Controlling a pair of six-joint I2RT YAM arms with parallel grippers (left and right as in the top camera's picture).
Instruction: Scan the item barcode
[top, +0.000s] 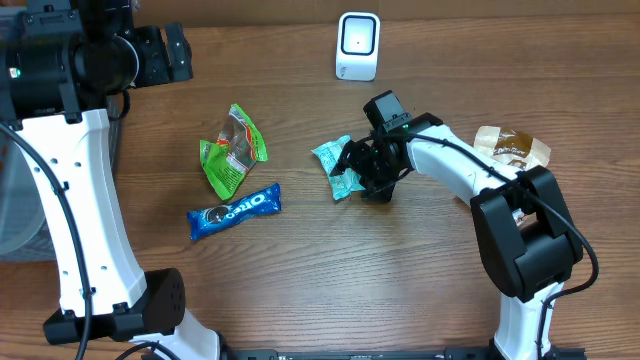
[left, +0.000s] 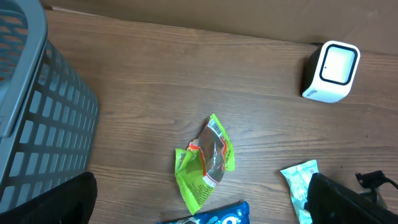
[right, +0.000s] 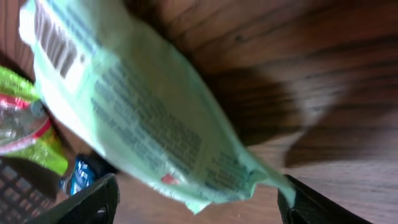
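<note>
Supervisor: Status of the right gripper?

Operator: I have the right gripper (top: 368, 172) just right of centre in the overhead frame, low over the desk (top: 400, 280), with its jaws spread wide. On my wrist feed its fingers (right: 81, 205) sit in the two bottom corners. The mint-green packet (right: 149, 124) runs slantwise across the gap between them. That feed is blurred, so I cannot tell whether either pad touches it.

Supervisor: Barcode?

Operator: I see the barcode (right: 53, 37) at the upper left of the wrist frame, on the far end of the packet, facing the camera. From overhead, the packet looks to lie on the desk right against the left side of the gripper.

Supervisor: Scanner?

Operator: The white scanner (top: 358, 45) stands at top centre, well apart from the packet.

Supervisor: Anything else around?

Operator: A crumpled green wrapper (top: 232, 150) lies left of centre, with a blue Oreo pack (top: 235, 210) just below it. A tan packet (top: 512, 148) lies at the right, beyond the arm. The left gripper (top: 175, 55) is at the upper left, jaws fully apart and holding nothing. I see a grey basket (left: 37, 124) at the left edge of its wrist frame.
</note>
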